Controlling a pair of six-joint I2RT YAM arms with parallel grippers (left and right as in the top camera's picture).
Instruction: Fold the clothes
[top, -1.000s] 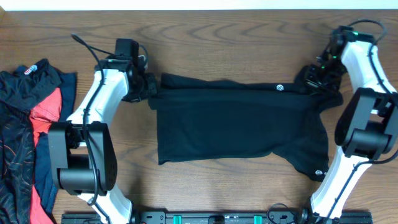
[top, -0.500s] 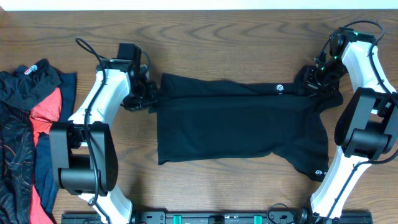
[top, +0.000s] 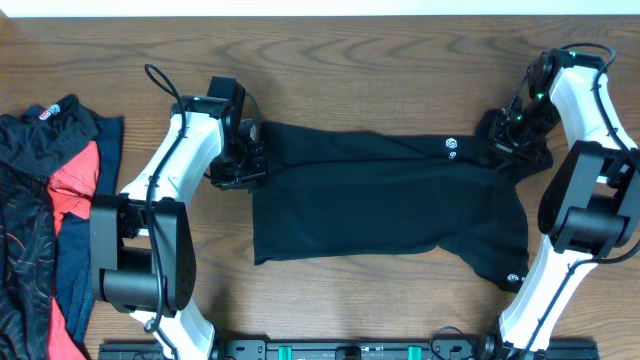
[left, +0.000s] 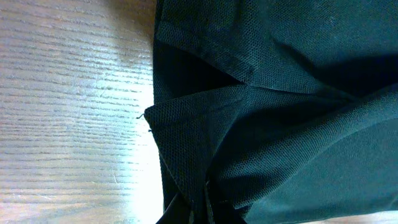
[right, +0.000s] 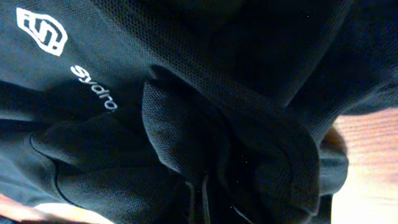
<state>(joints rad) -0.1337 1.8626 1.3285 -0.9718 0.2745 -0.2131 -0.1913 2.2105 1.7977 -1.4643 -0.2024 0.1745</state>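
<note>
Overhead: my left hand and right hand, closed on the black fabric shirt, tensioned its far edge for folding.

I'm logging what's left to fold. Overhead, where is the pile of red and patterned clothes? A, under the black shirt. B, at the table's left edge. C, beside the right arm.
B: the pile lies at the left edge of the table, apart from the black shirt spread mid-table.
</note>
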